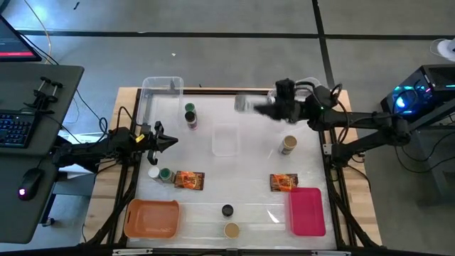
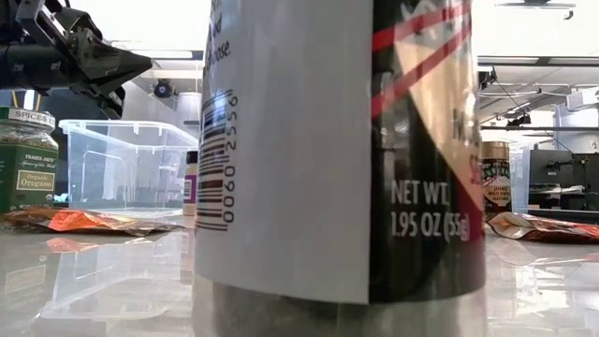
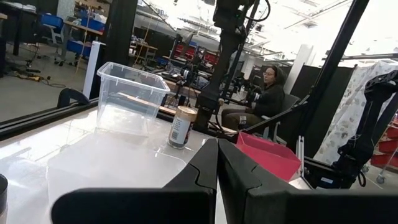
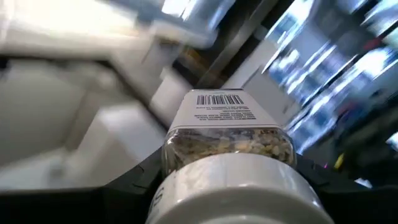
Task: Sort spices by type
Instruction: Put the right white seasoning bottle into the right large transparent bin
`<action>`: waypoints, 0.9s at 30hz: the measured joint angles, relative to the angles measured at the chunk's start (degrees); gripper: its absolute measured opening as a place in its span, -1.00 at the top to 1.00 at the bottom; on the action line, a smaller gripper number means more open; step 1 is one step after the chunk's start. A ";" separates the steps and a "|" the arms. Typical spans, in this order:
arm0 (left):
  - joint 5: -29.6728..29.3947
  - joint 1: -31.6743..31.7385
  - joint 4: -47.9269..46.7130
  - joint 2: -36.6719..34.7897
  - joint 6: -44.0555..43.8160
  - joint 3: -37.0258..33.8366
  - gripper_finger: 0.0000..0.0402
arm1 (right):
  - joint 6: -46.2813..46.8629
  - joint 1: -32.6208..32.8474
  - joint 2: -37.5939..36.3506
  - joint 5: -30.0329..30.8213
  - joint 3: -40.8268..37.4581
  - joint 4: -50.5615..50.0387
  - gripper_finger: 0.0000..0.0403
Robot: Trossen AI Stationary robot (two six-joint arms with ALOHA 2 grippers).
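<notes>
My right gripper is over the table's far middle, shut on a white-lidded spice jar. My left gripper is shut and empty above the table's left side, and it also shows in the low view. A green-lidded jar and a dark jar stand at the far left. A tan-lidded jar stands at the right. A white-lidded jar and a green-lidded jar stand beside a foil packet. A second packet lies at the right. My right gripper pinches the jar between its two fingers, which lie on opposite sides of the glass body just past the white lid. The jar lies along the fingers, lid toward the wrist and bottom pointing away. It is lifted clear of the table.
An orange tray sits at the near left and a pink tray at the near right. Clear tubs stand at the far left and in the middle. A dark-lidded jar and a tan-lidded jar stand near the front edge.
</notes>
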 joint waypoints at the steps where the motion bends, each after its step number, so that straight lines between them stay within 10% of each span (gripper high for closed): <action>1: 0.00 -0.02 0.02 0.00 -0.01 0.01 1.00 | 2.89 -0.26 0.00 4.52 0.32 -0.44 0.04; 11: 0.00 0.00 0.02 0.00 0.00 0.02 1.00 | 17.03 -2.74 0.04 27.99 0.52 -8.65 0.04; 19: 0.02 0.00 0.00 0.00 -0.01 0.02 1.00 | -2.28 -0.15 -2.40 13.09 1.64 -5.61 0.04; 23: 0.04 -0.02 0.07 0.00 -0.01 0.00 1.00 | -11.76 3.77 -4.84 17.21 5.05 -21.47 0.04; 27: 0.04 0.00 0.09 0.00 -0.01 0.01 1.00 | -9.44 5.98 -6.42 35.65 11.11 -48.81 0.04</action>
